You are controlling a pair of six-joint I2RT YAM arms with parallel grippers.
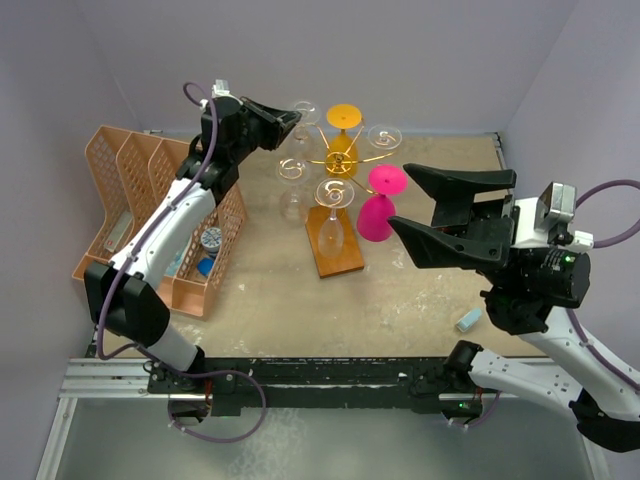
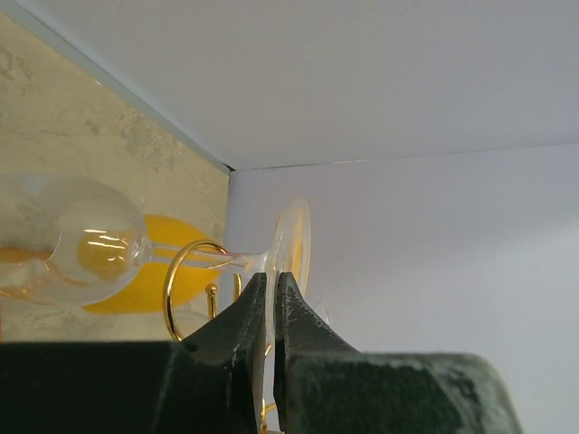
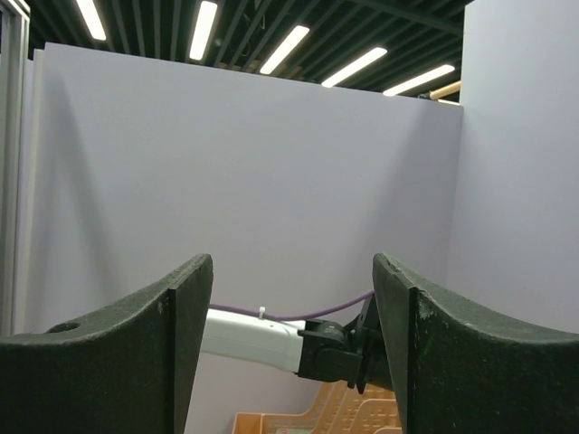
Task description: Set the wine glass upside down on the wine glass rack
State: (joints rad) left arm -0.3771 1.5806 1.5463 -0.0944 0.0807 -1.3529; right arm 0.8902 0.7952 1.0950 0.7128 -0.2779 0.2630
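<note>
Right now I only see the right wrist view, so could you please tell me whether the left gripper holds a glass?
Observer: Yes, the left gripper is shut on the foot of a clear wine glass, at the far left of the rack.
Operator: Thank you; is anything close to my right gripper?
Observer: The right gripper is open, well above and away from a pink glass at the rack.

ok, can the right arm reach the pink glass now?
Probably yes. The right gripper is open with its tips well above the pink glass, nothing between them from above. Its wrist camera misses the glass.
</note>
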